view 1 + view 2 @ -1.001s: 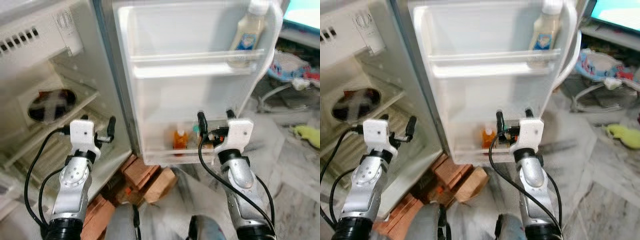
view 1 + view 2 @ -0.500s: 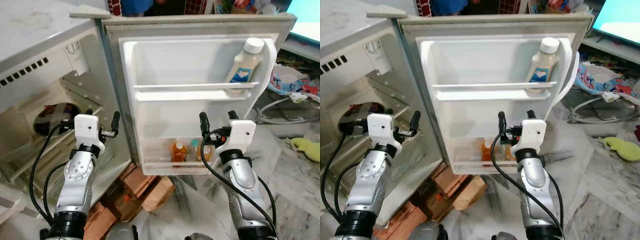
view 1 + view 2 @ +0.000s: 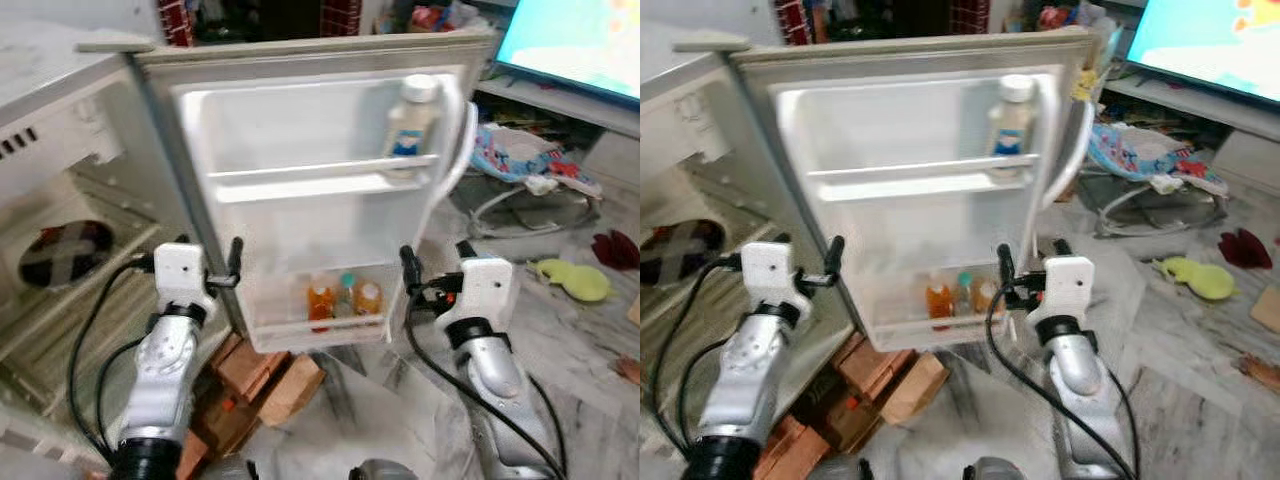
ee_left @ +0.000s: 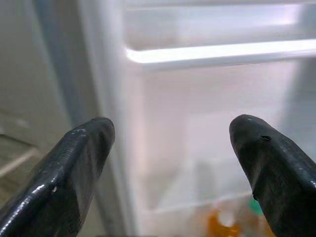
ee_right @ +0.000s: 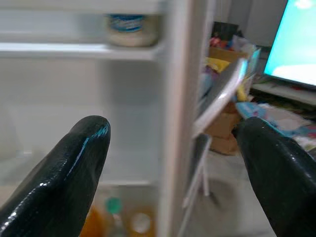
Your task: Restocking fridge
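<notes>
Left eye view is showing the fridge door (image 3: 300,140) standing open, small bottles (image 3: 342,298) sitting in its bottom shelf; left tool (image 3: 205,262) and right tool (image 3: 436,262) are hovering spread wide, holding nothing.

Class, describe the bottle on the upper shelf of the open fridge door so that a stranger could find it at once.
Start at the open white fridge door and follow its upper shelf rail to the handle end. There stands a tall cream-coloured bottle with a white cap and blue label, alone on that shelf, unlike the small orange bottles clustered in the bottom shelf.
</notes>
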Robot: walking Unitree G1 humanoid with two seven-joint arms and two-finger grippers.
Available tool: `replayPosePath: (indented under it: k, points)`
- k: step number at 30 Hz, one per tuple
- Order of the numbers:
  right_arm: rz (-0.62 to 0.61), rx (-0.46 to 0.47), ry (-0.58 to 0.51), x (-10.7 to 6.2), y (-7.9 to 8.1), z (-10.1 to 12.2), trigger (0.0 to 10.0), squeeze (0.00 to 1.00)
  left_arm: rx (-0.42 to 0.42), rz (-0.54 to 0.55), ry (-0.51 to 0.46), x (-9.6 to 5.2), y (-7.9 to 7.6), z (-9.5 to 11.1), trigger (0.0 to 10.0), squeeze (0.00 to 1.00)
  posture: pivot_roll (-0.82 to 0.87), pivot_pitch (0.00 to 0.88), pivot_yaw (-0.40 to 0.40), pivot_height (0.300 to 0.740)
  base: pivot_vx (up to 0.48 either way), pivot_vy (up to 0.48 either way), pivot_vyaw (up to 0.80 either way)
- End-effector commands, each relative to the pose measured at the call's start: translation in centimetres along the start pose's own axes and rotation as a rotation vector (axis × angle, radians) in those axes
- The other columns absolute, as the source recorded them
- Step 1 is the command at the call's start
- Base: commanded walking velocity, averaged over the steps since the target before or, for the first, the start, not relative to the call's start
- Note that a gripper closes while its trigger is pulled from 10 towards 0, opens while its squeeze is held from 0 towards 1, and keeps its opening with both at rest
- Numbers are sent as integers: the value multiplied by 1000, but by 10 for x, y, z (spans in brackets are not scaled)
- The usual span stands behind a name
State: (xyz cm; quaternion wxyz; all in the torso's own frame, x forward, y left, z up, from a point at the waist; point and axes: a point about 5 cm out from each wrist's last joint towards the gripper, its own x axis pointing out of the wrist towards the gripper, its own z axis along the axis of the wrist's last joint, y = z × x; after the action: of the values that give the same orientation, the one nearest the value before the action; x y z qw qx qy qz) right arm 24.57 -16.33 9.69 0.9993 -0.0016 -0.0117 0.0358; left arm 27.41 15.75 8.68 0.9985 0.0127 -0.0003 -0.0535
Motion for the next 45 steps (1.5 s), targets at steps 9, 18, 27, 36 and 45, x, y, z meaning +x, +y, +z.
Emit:
replayPosePath:
  k: [9, 18, 27, 36, 45]
  points:
    - [158, -24, -33, 1, 21, 9, 10000, 0, 28, 14, 11, 0, 9, 3, 10000, 0, -54, 82, -13, 740, 0, -480, 248]
    - [163, -17, -52, 4, 23, 12, 10000, 0, 48, 10, 14, 1, 9, 4, 10000, 0, -46, 83, -6, 740, 0, -458, 760]
    - [184, -28, -55, 6, 24, 12, 10000, 0, 47, 32, 28, 2, 10, 4, 10000, 0, -44, 79, -9, 740, 0, -417, 45]
    - [202, -45, -65, 8, 23, 13, 10000, 0, 41, 61, 33, 3, 11, 2, 10000, 0, -43, 71, -16, 740, 30, -35, 564]
    - [220, -50, -86, 13, 24, 18, 10000, 0, 58, 75, 29, 4, 12, 3, 10000, 0, -42, 70, -19, 740, 0, -140, 681]
